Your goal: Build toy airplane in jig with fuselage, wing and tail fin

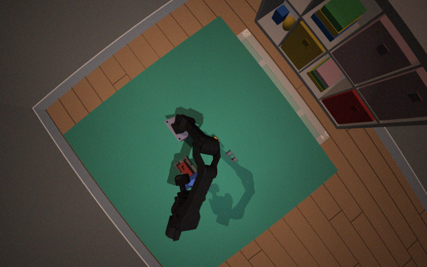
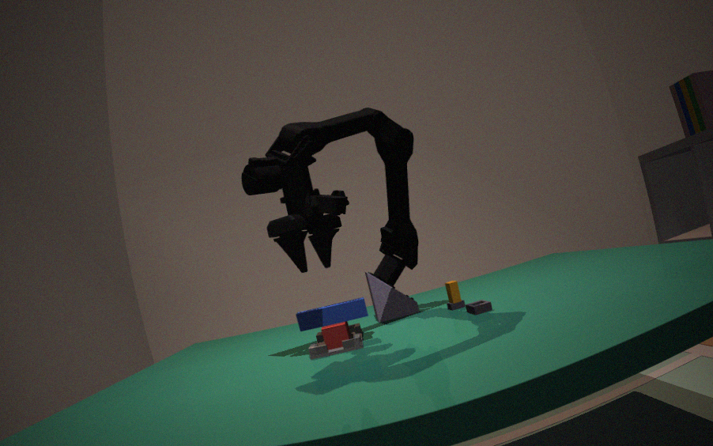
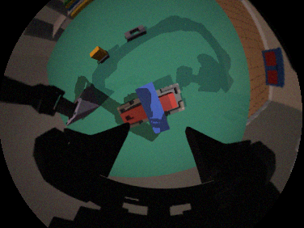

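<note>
The red fuselage (image 2: 334, 334) (image 1: 183, 167) (image 3: 135, 114) lies in the grey jig cradle (image 2: 336, 349) on the green mat. The blue wing (image 2: 331, 314) (image 3: 152, 107) (image 1: 191, 184) sits crosswise on top of the fuselage. The yellow tail fin (image 2: 452, 290) (image 3: 97, 52) (image 1: 216, 137) stands upright in a small grey holder, apart from the jig, beyond the arm's base. My gripper (image 2: 314, 265) (image 3: 158, 127) is open and empty. It hangs well above the wing, a little to its left in the exterior view, touching nothing.
A second small grey holder (image 2: 478, 306) (image 1: 232, 155) (image 3: 135, 30) stands empty beside the fin's one. The arm's grey base plate (image 2: 389, 303) (image 1: 172, 127) is just behind the jig. A shelf unit (image 1: 346, 63) (image 2: 678, 194) with coloured bins stands off the mat.
</note>
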`<act>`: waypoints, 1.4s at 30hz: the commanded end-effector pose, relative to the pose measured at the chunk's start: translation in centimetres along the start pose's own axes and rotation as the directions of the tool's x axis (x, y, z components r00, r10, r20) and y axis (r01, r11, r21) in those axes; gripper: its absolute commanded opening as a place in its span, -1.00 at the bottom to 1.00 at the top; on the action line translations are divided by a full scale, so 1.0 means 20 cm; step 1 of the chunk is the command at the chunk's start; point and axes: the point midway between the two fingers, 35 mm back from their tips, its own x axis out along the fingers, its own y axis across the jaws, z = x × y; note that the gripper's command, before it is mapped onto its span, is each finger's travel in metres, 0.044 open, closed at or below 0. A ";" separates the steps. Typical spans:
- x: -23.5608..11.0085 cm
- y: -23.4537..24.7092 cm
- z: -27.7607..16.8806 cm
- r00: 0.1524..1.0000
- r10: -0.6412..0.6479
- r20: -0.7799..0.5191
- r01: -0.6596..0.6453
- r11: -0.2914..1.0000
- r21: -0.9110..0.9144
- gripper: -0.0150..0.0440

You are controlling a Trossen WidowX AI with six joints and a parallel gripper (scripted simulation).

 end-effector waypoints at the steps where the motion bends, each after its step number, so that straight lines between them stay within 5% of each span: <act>1: 0.00 0.00 -0.01 1.000 0.009 -0.003 -0.006 0.848 0.530 1.00; 8: 0.00 0.00 0.00 1.000 0.009 -0.003 -0.002 0.470 0.883 1.00; 27: 0.00 0.01 0.01 1.000 0.009 -0.003 -0.001 0.470 0.883 1.00; 42: -0.06 0.66 0.78 1.000 0.011 -0.005 -0.001 0.463 0.886 1.00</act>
